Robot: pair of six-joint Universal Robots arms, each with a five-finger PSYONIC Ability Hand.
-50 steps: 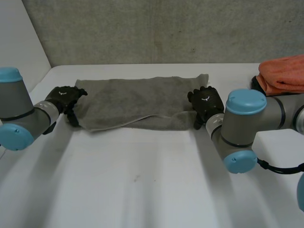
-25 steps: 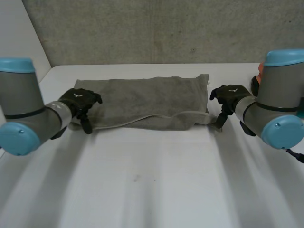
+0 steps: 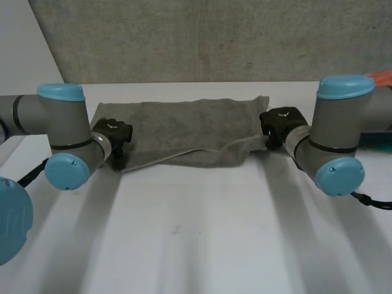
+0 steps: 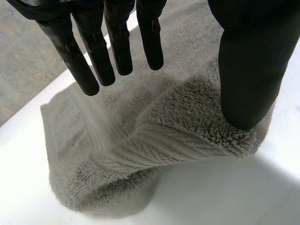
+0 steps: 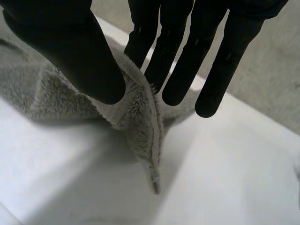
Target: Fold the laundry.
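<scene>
Taking up the near edge of the grey towel (image 3: pixel 184 125) for the next fold.
The left hand (image 3: pixel 114 132) sits at the left end of the towel, which lies stretched across the far part of the tabletop (image 3: pixel 196 233). Its thumb (image 4: pixel 248 70) rests on the near corner and its straight fingers (image 4: pixel 89 61) stand apart above the pile, gripping nothing, so it should probably close on both layers before any lift. At the right end, the right hand (image 3: pixel 280 120) pinches the near corner between thumb and fingers, the tip hanging free. Raising both ends together and level would likely keep the middle from sagging.
</scene>
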